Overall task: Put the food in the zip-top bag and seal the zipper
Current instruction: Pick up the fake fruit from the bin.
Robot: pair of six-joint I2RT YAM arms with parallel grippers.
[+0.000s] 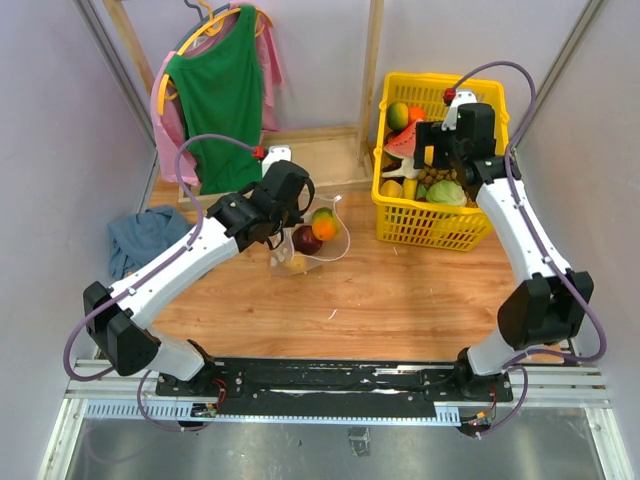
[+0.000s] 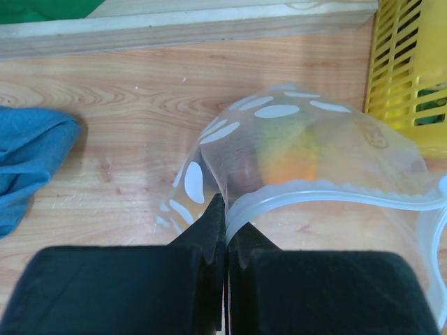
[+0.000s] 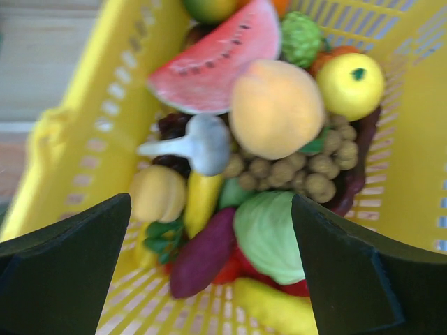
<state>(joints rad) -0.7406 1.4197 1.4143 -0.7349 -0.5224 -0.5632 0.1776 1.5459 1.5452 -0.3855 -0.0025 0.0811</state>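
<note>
1. The clear, white-dotted plastic zip-top bag (image 2: 279, 112) is thin, glossy film; its pale press-seal zipper strip (image 2: 335, 192) looks thicker, smooth and milky.
2. The light wooden counter (image 1: 380, 290) is smooth, grained and faintly satin.
3. The yellow lattice plastic basket (image 1: 430, 228) is slightly shiny.
4. The crumpled blue cloth (image 2: 28, 160) is matt and soft.

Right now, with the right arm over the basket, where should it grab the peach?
Across its round middle, straight down from above: the peach lies on top of the pile in the yellow basket, upper half bare. The right gripper has its fingers open, seemingly wide enough to straddle it.
</note>
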